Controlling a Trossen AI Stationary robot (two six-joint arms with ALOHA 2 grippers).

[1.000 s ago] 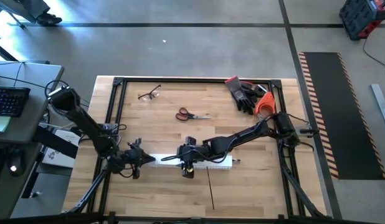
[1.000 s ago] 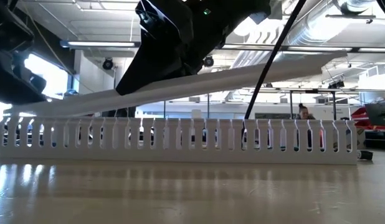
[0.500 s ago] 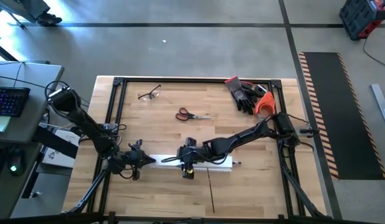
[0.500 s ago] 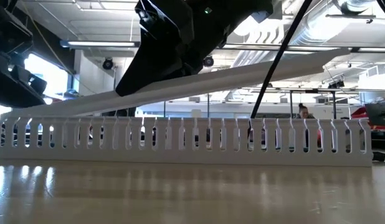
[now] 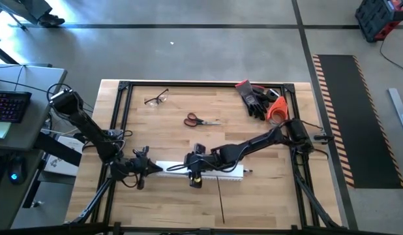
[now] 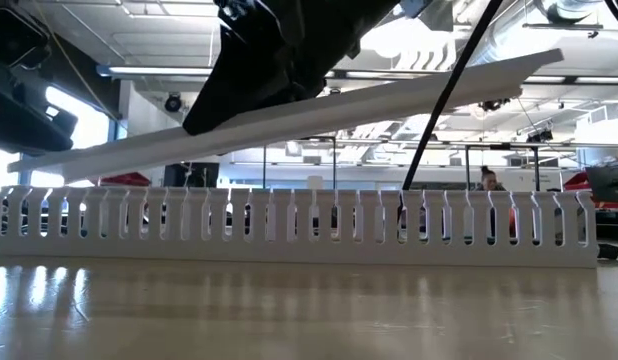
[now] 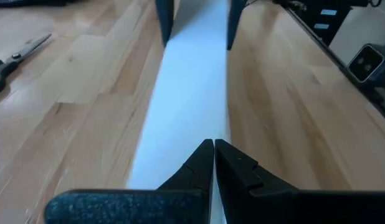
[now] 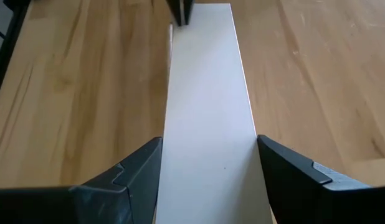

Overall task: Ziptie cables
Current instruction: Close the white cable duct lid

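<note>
A white slotted duct (image 6: 289, 225) lies lengthwise on the table. Above it slants a flat white cover strip (image 6: 389, 95), low at the table's left and high at the right. My right gripper (image 8: 208, 149) grips the strip about a third of the way from its left end. My left gripper (image 7: 213, 144) is shut, its tips at the strip's left end. The ziptie (image 5: 221, 199), a thin black strip, sticks up out of the duct, leaning toward the front edge. The cables do not show in any view. My left gripper's shut tips stand right at the cover strip's left end (image 7: 199, 134); whether they touch it, I cannot tell. My right gripper pinches the strip across its width, one finger (image 8: 139, 171) on each long edge. The fingers slant down from the table's right. The strip is lifted clear and tilted above the duct.
Red-handled scissors (image 5: 200, 120) lie behind the duct at mid-table. Safety glasses (image 5: 157, 98) sit at the far left, and dark gloves (image 5: 257, 98) with an orange object (image 5: 276, 111) at the far right. A black frame (image 5: 123, 85) runs round the table's edge.
The cover strip has risen a little in my right gripper, its right end most, so it slants more steeply above the duct. The duct has slid slightly toward the table's right.
</note>
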